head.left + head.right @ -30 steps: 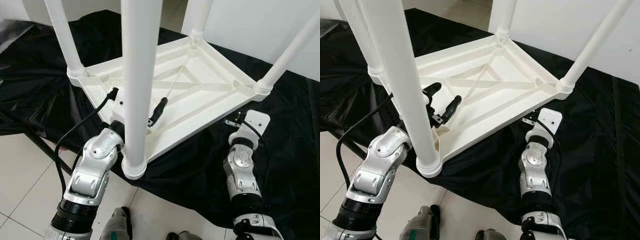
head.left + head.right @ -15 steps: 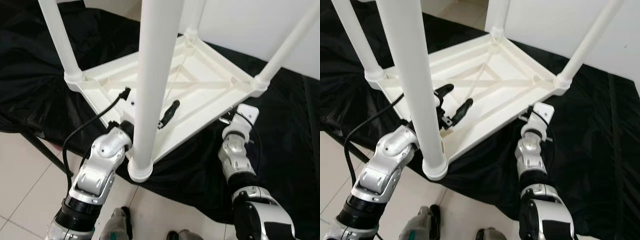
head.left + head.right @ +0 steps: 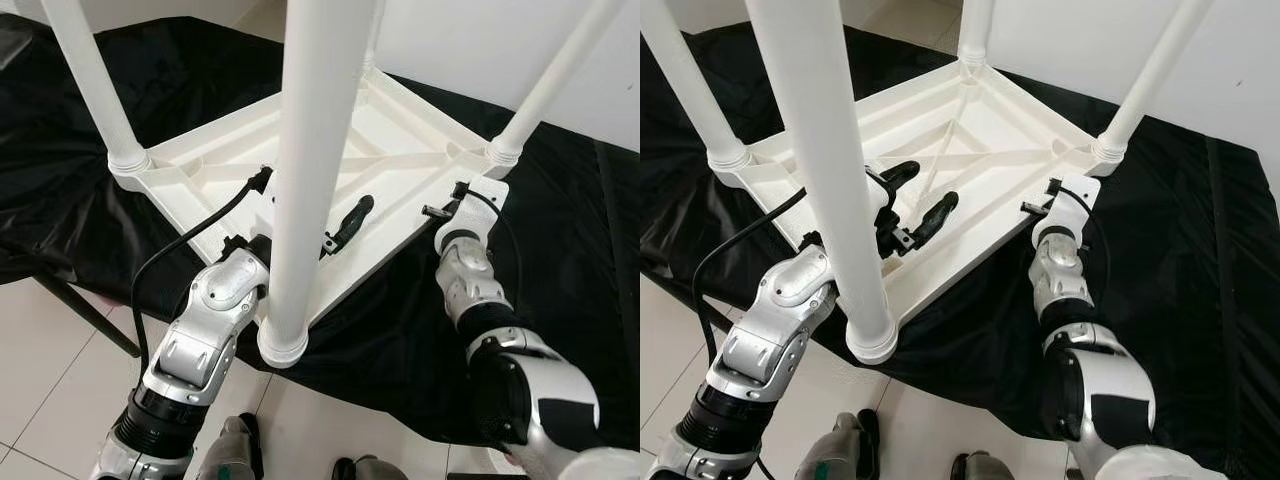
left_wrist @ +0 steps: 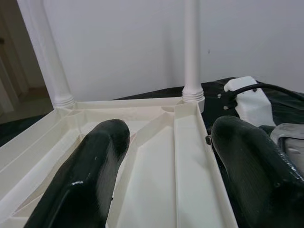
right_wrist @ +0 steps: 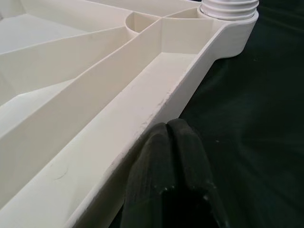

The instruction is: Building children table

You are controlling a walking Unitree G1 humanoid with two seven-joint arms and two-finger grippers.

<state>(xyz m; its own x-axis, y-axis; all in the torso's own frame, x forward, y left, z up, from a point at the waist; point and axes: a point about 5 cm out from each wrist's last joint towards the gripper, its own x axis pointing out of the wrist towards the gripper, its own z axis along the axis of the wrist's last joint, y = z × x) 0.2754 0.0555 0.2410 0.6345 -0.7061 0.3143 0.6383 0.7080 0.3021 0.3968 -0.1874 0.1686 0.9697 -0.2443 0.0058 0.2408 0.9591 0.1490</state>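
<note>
Our left tool's (image 3: 908, 200) wide-spread fingers are empty above the upturned children table (image 3: 400, 150), legs up for assembly; our right tool (image 5: 166, 156), pinched closed, pushes its rim to turn it.

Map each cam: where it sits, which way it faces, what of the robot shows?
Left/right eye: head, looking down at the upturned white table on black cloth; both arms.
Left wrist: along the open left gripper over the table's underside.
Right wrist: along the shut right gripper at the table's rim.
All share the table.
</note>
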